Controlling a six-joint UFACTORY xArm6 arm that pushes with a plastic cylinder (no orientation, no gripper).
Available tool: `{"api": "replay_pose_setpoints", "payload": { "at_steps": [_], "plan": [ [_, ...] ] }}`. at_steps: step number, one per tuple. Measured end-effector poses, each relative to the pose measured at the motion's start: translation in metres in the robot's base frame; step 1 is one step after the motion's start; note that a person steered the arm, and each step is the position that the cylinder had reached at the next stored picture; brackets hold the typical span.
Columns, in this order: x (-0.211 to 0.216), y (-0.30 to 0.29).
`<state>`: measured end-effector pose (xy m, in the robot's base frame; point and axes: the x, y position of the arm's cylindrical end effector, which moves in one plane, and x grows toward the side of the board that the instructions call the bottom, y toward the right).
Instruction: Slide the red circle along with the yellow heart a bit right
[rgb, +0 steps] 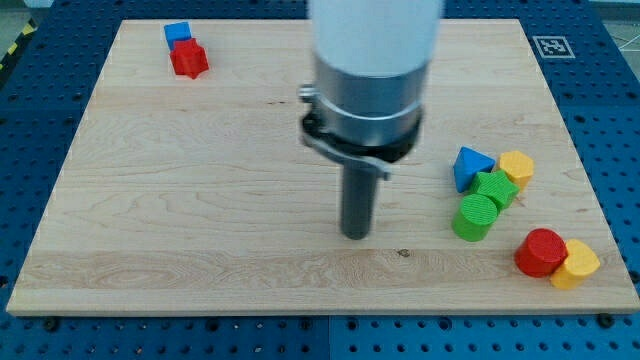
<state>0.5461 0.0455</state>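
Blocks sit on a wooden board (200, 180) that lies on a blue table (40, 340). The red circle (540, 251) is a round, flat-topped block near the board's bottom right corner, and the yellow heart (576, 264) touches it on the view's right side, close to the board's edge. A little above them is a small bunch of four blocks: a green circle (475, 217), a green star-like block (495, 188), a blue triangle (471, 167) and a yellow block (517, 166) whose shape is hard to tell. Far away, near the top left corner, a blue block (178, 33) touches a red block (188, 59). The arm comes down from the view's top as a fat white and grey tube, and a dark rod sticks straight down from it. My tip (356, 235) rests on bare wood near the middle of the board. It touches no block. It is well to the left of the red circle and a bit higher in the view. The green circle is the block closest to it.
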Motion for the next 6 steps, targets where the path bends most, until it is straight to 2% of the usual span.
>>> {"api": "replay_pose_setpoints", "payload": {
  "at_steps": [2,4,5,6],
  "plan": [
    [0.028,0.026],
    [0.028,0.137],
    [0.01,0.16],
    [-0.022,0.16]
  ]
}}
